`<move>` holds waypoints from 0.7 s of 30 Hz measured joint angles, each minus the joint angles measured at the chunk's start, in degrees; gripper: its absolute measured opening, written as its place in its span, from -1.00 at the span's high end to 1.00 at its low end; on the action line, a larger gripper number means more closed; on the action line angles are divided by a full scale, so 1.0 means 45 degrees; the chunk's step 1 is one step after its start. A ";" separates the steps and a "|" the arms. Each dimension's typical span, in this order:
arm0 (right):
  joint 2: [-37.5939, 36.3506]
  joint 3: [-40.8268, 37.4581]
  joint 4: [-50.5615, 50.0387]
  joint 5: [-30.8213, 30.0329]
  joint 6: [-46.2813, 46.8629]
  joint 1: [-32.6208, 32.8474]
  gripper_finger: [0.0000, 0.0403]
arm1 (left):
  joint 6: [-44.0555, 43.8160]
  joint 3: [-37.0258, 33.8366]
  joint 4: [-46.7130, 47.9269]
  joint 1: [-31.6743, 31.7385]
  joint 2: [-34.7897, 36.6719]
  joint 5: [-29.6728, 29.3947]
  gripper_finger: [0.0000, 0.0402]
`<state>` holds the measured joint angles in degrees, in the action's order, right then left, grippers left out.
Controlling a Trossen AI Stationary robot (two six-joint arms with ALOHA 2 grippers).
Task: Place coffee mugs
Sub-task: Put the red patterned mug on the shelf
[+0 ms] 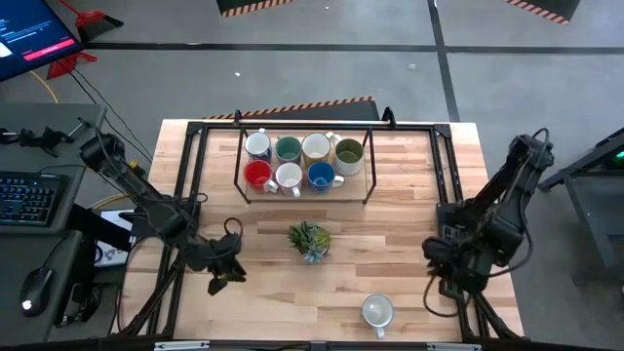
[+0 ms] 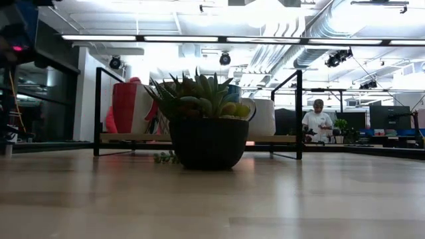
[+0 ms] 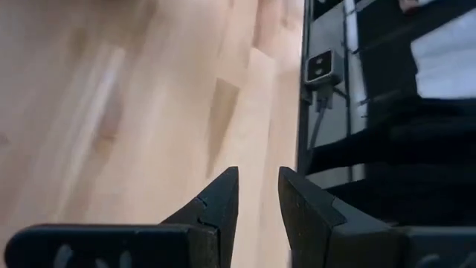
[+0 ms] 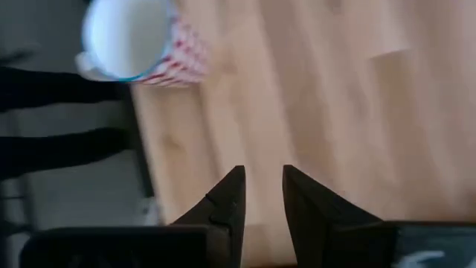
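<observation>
Eight coffee mugs counted in the high view: seven grouped on the black wire rack [image 1: 244, 166] at the far middle of the tabletop [image 1: 409, 253], one apart near the front edge. Left gripper [image 1: 226, 275] moves low over bare wood at the left front, fingers a narrow gap apart, pinching nothing. On the rack, back row: white mug [image 1: 257, 145], teal mug [image 1: 288, 149], cream mug [image 1: 315, 147], olive mug [image 1: 348, 151]; front row: red mug [image 1: 257, 175], white mug [image 1: 289, 177], blue mug [image 1: 321, 175]. One small succulent plant [image 1: 309, 240] sits centre. The lone white mug [image 1: 377, 312] stands upright, apparently awaiting pickup. Right gripper [image 1: 450, 278] moves fast above the table to its right, fingers slightly parted, empty.
</observation>
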<state>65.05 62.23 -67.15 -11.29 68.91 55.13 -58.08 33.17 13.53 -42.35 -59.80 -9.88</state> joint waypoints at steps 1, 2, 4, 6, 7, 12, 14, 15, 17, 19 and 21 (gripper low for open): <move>-0.0189 -0.0502 0.0751 -0.0003 0.0156 0.0308 0.65 | -0.0461 0.0010 -0.0155 -0.0213 -0.0139 -0.0192 0.56; -0.0349 -0.1003 0.1595 -0.0086 0.0265 0.0581 0.65 | -0.0828 0.0001 -0.0273 -0.0411 -0.0276 -0.0420 0.56; -0.0587 -0.2053 0.3510 -0.0561 0.0363 0.1058 0.65 | -0.1044 -0.0010 -0.1148 -0.0849 -0.0728 -0.1103 0.56; -0.0758 -0.3153 0.5836 -0.1397 0.0358 0.1514 0.65 | -0.0959 -0.0145 -0.2672 -0.1246 -0.1283 -0.2125 0.56; -0.0804 -0.3724 0.7064 -0.1901 0.0353 0.1708 0.65 | -0.0817 -0.0236 -0.3508 -0.1416 -0.1675 -0.2620 0.56; -0.0735 -0.6158 1.1750 -0.4313 0.0243 0.2368 0.65 | -0.0620 -0.0486 -0.6845 -0.1816 -0.3822 -0.4449 0.56; -0.0714 -0.6866 1.3348 -0.5200 -0.0240 0.2406 0.65 | -0.0346 -0.0514 -0.8287 -0.1790 -0.4809 -0.5677 0.56; -0.0708 -0.7151 1.4179 -0.5576 -0.0599 0.2405 0.65 | -0.0023 -0.0515 -0.9382 -0.1685 -0.5316 -0.6129 0.56; -0.0706 -0.7547 1.5582 -0.6488 -0.1535 0.2381 0.65 | 0.1127 -0.0510 -1.1856 -0.1439 -0.6172 -0.6465 0.56; -0.0709 -0.7772 1.6566 -0.7062 -0.2283 0.2317 0.65 | 0.2067 -0.0497 -1.4179 -0.1239 -0.6912 -0.6504 0.56; -0.0727 -0.7782 1.6794 -0.7030 -0.2417 0.2120 0.65 | 0.2847 -0.0404 -1.5624 -0.1029 -0.7469 -0.6500 0.56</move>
<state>61.78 27.21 8.43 -42.92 58.04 64.67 -45.27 31.35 -56.78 -46.98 -93.41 -39.12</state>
